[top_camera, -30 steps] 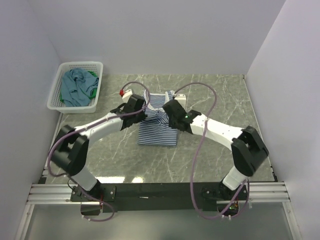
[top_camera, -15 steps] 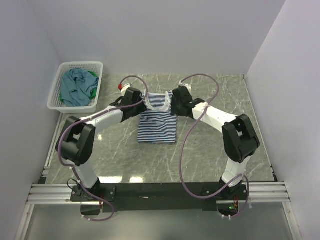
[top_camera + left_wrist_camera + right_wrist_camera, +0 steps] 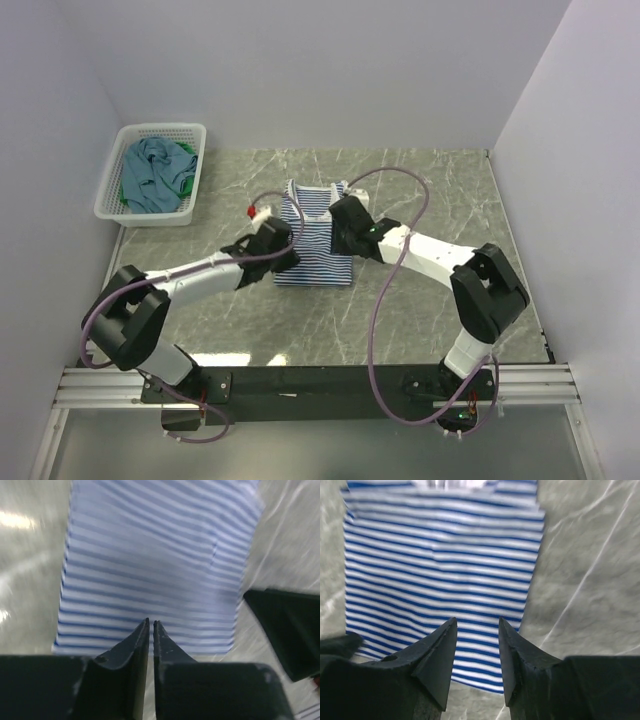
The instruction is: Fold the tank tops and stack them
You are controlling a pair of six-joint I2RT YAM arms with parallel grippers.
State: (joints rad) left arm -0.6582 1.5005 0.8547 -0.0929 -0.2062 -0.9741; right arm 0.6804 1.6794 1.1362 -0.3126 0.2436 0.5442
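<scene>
The navy-and-white striped tank top (image 3: 313,240) lies flat on the marble table (image 3: 420,190), straps at the far end. My left gripper (image 3: 283,250) hovers over its near left part. In the left wrist view the left gripper (image 3: 151,621) shows only a thin slit between its jaws, nothing in it, with the striped top (image 3: 150,555) beyond. My right gripper (image 3: 345,232) is over the top's right side. It (image 3: 477,620) stands open and empty above the striped cloth (image 3: 440,565). The teal-blue tank top (image 3: 150,170) and the green one (image 3: 186,182) lie bunched in the basket.
The white lattice basket (image 3: 160,131) stands at the far left corner by the wall. White walls close the table at the back and both sides. The right gripper's black body (image 3: 287,630) shows at the left wrist view's right edge.
A second ago both grippers held the striped top bunched up. It was then spread flat and let go. The left gripper has since drawn back from the straps toward the near hem, jaws narrowing.
</scene>
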